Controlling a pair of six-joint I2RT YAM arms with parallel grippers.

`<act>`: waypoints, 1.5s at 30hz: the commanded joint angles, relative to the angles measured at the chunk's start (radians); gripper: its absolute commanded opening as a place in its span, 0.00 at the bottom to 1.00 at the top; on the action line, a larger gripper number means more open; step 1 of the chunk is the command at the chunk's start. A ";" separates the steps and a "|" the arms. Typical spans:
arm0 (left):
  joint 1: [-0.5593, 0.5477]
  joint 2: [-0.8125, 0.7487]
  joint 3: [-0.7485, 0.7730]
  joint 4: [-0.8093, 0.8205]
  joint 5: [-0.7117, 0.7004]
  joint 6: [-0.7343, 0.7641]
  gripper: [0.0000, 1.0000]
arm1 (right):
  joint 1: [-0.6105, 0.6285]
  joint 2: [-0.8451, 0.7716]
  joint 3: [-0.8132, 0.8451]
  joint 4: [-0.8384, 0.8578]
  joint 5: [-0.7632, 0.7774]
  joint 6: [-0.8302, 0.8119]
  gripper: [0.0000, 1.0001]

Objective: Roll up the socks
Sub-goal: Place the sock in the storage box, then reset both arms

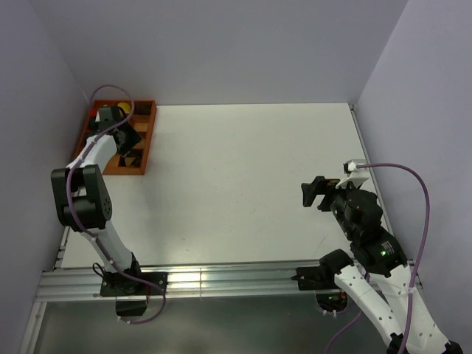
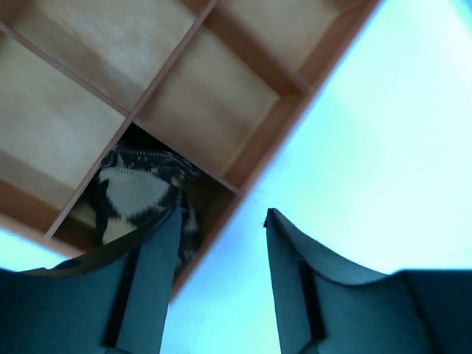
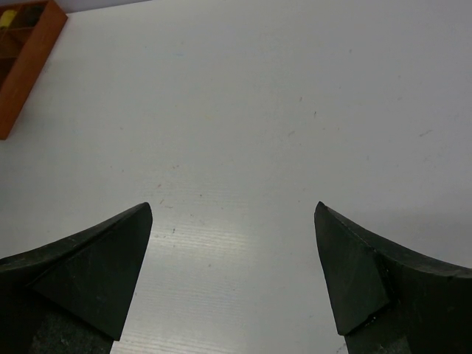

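Soft knitted cloth of the socks (image 2: 133, 193), smooth bare wood of the tray (image 2: 199, 110), matt, faintly ribbed white table (image 1: 243, 184)

Bright, even light; glare streaks the table (image 3: 221, 243); left wrist view blue-tinted, soft.

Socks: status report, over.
Left gripper open at tray edge. Right gripper open over table. Socks bundled in tray compartment. No obstruction seen.

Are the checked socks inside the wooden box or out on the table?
Inside: the socks sit bundled in one compartment of the box.
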 commanded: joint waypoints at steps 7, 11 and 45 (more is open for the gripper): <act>-0.009 -0.466 0.081 -0.034 -0.013 0.034 0.68 | 0.007 -0.003 0.128 -0.062 0.052 -0.007 0.98; -0.009 -0.693 0.008 -0.028 -0.076 0.074 0.77 | 0.007 -0.030 0.185 -0.098 0.118 -0.019 0.98; -0.342 -1.548 -0.021 -0.393 -0.743 0.258 1.00 | 0.007 -0.313 0.284 -0.081 0.271 -0.191 1.00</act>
